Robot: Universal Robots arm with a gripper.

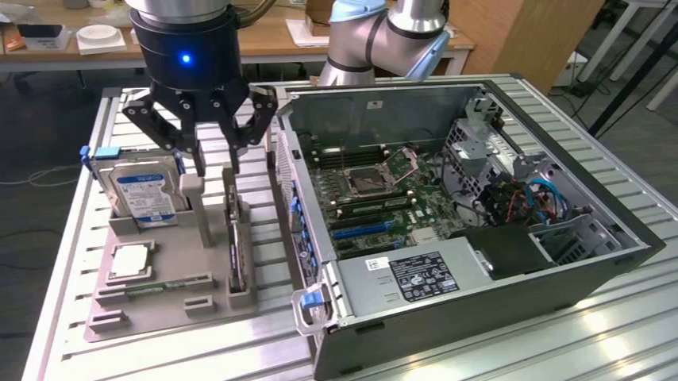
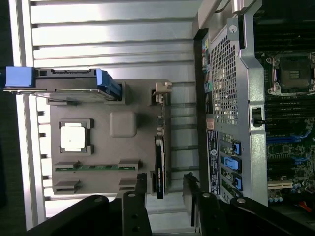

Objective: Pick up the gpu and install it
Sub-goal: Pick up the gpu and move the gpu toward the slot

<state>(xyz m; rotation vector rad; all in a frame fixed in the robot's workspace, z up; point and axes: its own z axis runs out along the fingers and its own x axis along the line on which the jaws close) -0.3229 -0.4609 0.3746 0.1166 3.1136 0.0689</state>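
The gpu (image 1: 235, 248) is a thin dark card standing on edge in a slot at the side of the grey holder tray (image 1: 148, 311) nearest the computer case. In the wrist view the gpu (image 2: 159, 168) shows as a narrow dark strip lying between my two fingers. My gripper (image 1: 216, 167) hangs above the tray, over the card, with its fingers (image 1: 198, 159) spread apart and nothing between them. My gripper (image 2: 165, 186) straddles the card's line without touching it.
An open computer case (image 1: 593, 238) lies at the exterior view's right, its motherboard (image 1: 371, 186) exposed. On the tray stand a blue-labelled hard drive (image 1: 143, 197), a processor (image 1: 129, 260) and a green memory stick (image 1: 170, 284). Ribbed aluminium table (image 1: 551, 341) surrounds them.
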